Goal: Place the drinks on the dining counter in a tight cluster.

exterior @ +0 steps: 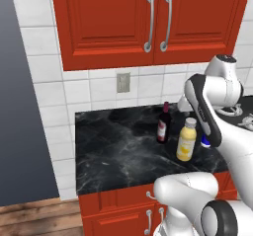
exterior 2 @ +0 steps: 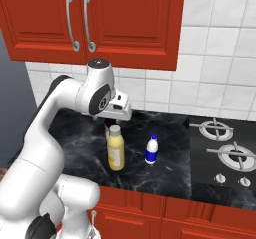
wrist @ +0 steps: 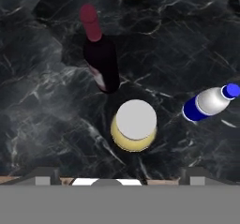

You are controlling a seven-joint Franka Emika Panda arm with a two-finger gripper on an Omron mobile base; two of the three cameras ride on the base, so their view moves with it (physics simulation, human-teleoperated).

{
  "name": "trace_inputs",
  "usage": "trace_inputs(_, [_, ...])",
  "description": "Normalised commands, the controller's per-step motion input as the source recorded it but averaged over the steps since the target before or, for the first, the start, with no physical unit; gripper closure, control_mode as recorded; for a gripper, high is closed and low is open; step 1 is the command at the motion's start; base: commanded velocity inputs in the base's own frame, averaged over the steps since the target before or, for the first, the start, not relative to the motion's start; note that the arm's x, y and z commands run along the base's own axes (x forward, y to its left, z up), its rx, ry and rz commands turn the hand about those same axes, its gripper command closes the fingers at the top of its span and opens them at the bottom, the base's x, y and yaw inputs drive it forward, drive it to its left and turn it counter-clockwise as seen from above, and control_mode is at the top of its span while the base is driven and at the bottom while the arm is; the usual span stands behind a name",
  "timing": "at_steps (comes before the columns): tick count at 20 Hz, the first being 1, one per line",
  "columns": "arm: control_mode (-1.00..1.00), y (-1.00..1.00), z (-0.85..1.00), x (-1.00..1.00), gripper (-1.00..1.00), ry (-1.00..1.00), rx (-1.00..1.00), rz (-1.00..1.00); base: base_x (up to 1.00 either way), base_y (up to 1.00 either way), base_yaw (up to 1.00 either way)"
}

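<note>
Red cabinets above and below, white tile behind; black veined table [exterior: 113,153] carries all three drinks upright. Wine bottle [exterior: 163,123] stands toward the back edge, yellow bottle [exterior: 187,140] just in front of it and near it, close to the front edge. Blue-and-white bottle [exterior 2: 152,149] sits apart from the pair, on the side toward the stove burners [exterior 2: 224,145].

Hand [wrist: 122,178] hovers above the yellow bottle, fingers spread wide, gripping nothing.

Judgement: cluster is loose; the blue-and-white bottle looks like the one left to bring in.

Risks: the hand swinging low across could clip the yellow bottle's grey cap or the wine bottle's neck and topple them. The small bottle is light, so an off-centre pinch could tip it.
</note>
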Motion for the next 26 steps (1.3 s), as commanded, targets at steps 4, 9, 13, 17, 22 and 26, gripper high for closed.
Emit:
trace_inputs(4, [-1.0, -0.03, -0.21, 0.3, -1.0, 0.03, -0.07, 0.0, 0.0, 0.0, 0.0])
trace_inputs(9, [-1.0, -0.05, -0.23, 0.15, -1.0, 0.0, -0.05, 0.0, 0.0, 0.0, 0.0])
trace_inputs(13, [-1.0, -0.02, -0.26, 0.05, -1.0, 0.0, -0.04, 0.0, 0.0, 0.0, 0.0])
trace_inputs(17, [-1.0, 0.0, -0.2, 0.01, -1.0, 0.0, 0.0, 0.0, 0.0, 0.0, 0.0])
trace_inputs(22, [-1.0, -0.03, -0.19, 0.0, -1.0, 0.0, 0.0, 0.0, 0.0, 0.0, 0.0])
trace_inputs(26, [-1.0, -0.05, -0.19, 0.0, -1.0, 0.0, 0.0, 0.0, 0.0, 0.0, 0.0])
